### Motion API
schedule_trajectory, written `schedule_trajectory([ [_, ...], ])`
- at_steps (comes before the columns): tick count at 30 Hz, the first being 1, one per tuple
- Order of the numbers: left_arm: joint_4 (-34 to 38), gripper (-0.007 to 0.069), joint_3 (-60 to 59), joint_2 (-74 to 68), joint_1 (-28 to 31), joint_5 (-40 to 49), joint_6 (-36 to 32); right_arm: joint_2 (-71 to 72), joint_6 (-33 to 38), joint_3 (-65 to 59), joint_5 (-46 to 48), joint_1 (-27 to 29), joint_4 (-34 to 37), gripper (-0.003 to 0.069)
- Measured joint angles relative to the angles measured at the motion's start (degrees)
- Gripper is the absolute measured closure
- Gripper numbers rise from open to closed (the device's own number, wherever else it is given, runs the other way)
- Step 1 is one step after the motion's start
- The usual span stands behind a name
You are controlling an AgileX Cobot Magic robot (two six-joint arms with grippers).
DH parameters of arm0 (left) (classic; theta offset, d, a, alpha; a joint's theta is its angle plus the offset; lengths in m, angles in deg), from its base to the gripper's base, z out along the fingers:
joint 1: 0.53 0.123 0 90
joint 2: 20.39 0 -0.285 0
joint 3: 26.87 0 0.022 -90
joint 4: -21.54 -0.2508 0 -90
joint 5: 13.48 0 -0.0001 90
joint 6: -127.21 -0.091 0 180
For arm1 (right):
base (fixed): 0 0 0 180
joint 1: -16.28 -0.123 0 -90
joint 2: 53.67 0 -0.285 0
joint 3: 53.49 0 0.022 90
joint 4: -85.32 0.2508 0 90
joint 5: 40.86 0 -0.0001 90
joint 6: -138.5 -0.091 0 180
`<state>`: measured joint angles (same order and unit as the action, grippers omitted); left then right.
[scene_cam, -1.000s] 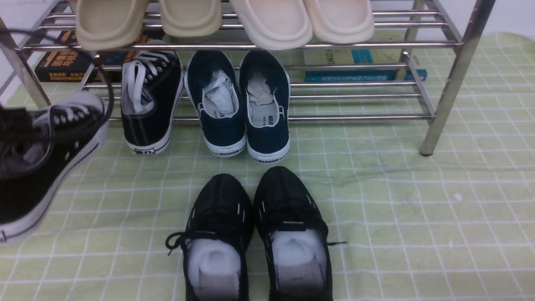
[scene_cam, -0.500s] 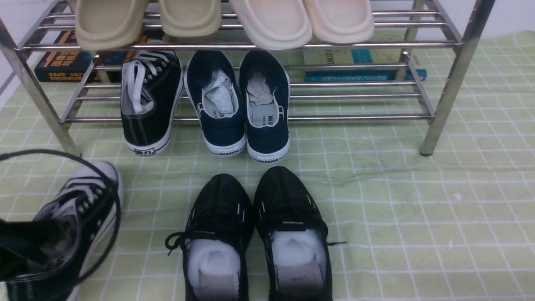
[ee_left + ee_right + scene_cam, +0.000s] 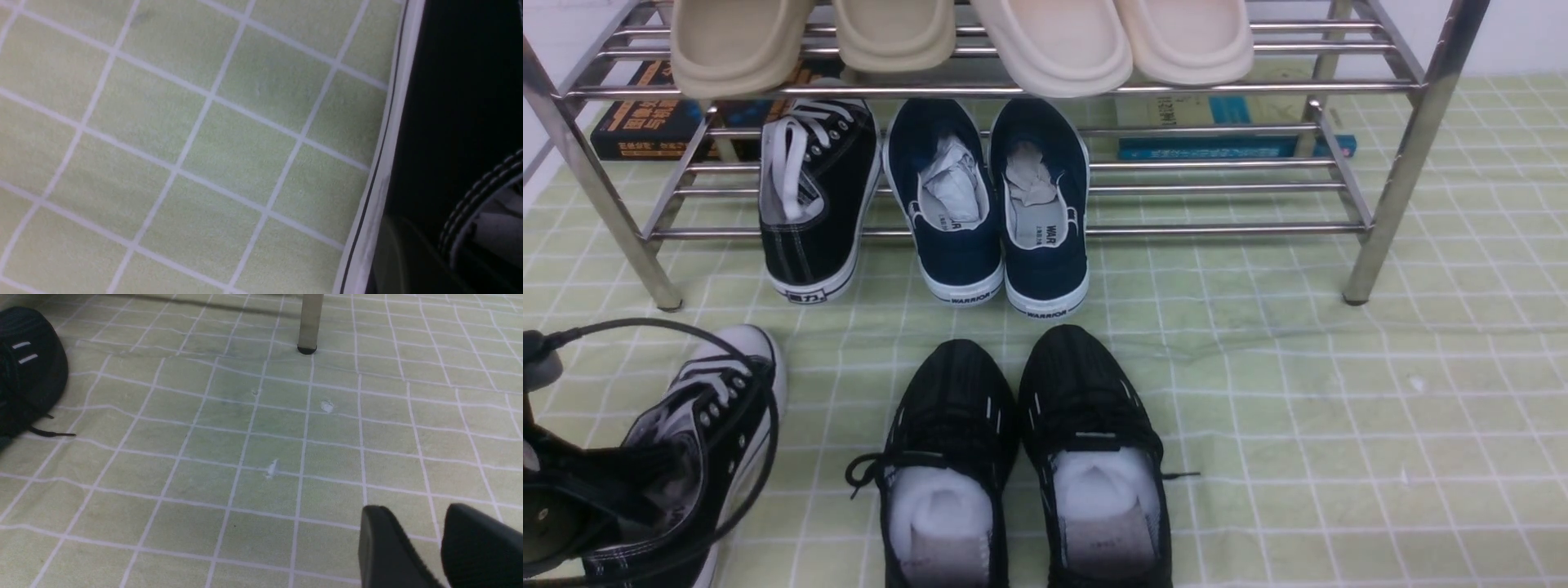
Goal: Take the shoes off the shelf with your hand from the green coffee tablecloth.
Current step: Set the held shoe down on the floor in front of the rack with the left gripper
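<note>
Left gripper (image 3: 596,502): clamped on sneaker (image 3: 715,408) collar, thin wall suiting narrow jaws; held low over cloth (image 3: 1298,392), likely for release. Mate (image 3: 817,196) on shelf (image 3: 1388,163). Right gripper (image 3: 439,522): gap unclear.

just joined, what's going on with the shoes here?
The left gripper is shut on one black canvas sneaker at its heel end, low over the green tablecloth on the robot's left, clear of the shelf. The other sneaker sits on the lower tier beside the navy slip-ons, so the pair is half done. The right gripper holds nothing. The black running shoes lie in front, untouched.
</note>
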<state>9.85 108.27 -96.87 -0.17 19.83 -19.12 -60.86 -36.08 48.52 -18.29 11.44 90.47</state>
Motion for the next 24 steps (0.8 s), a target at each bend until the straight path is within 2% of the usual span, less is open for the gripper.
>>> schedule_trajectory([
  [6,-1.88,0.0602,0.43,-0.12,0.0,0.08,5.26,0.0,0.0,0.0,0.0,0.0,0.0,0.0421],
  [15,-2.13,0.0599,2.54,3.02,0.0,4.52,6.7,0.0,0.0,0.0,0.0,0.0,0.0,0.0421],
  [24,-2.96,0.0584,1.85,3.02,0.0,4.93,5.97,0.0,0.0,0.0,0.0,0.0,0.0,0.042],
])
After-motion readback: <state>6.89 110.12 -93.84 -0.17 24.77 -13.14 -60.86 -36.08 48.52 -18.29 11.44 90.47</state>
